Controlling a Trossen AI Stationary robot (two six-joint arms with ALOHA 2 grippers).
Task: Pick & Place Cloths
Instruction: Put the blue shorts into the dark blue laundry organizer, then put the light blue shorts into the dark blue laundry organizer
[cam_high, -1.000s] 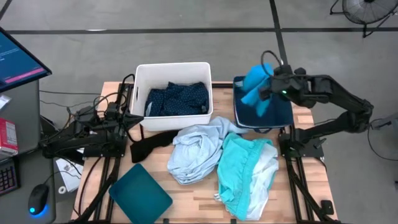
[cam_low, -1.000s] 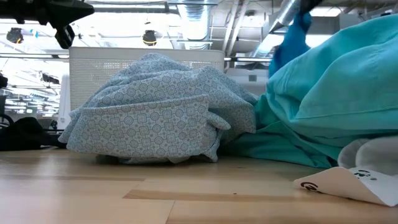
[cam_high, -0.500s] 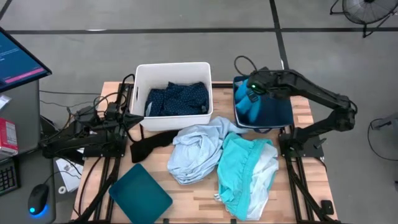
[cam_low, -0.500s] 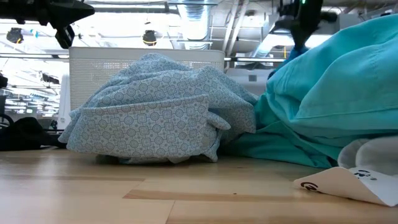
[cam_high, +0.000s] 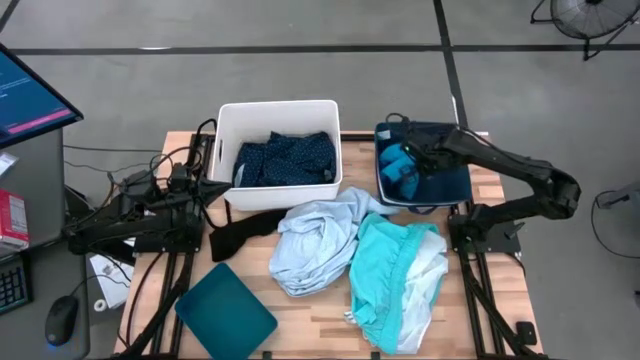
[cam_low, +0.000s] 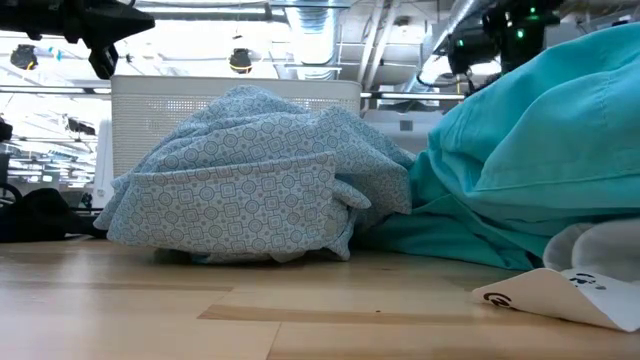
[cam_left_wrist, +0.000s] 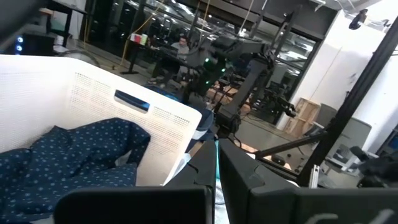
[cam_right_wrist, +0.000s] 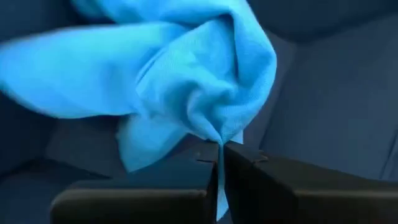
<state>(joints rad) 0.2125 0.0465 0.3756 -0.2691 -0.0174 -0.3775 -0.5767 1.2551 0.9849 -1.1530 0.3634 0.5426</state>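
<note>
The right tool (cam_high: 412, 165) is pinched tight on a bright blue soft cloth (cam_high: 398, 167). A second ago it held this cloth high in the air. Now it has come down, and the cloth sits low inside the dark blue square tub (cam_high: 455, 183) at the far right of the wooden counter (cam_high: 300, 310).

The left tool (cam_high: 215, 188) has not moved. It waits on the left, just beside the white plastic bin (cam_high: 278, 112), with its fingers closed on nothing.

The other cloths lie where they lay before. The navy cloth with white dots (cam_high: 285, 158) is in the white bin. The pale blue patterned cloth (cam_high: 315, 245) sits in the middle of the counter. The turquoise cloth (cam_high: 395, 275) touches it on the right. A black cloth (cam_high: 240, 232) lies near the bin. A teal flat lid (cam_high: 226, 313) rests at the near left.
</note>
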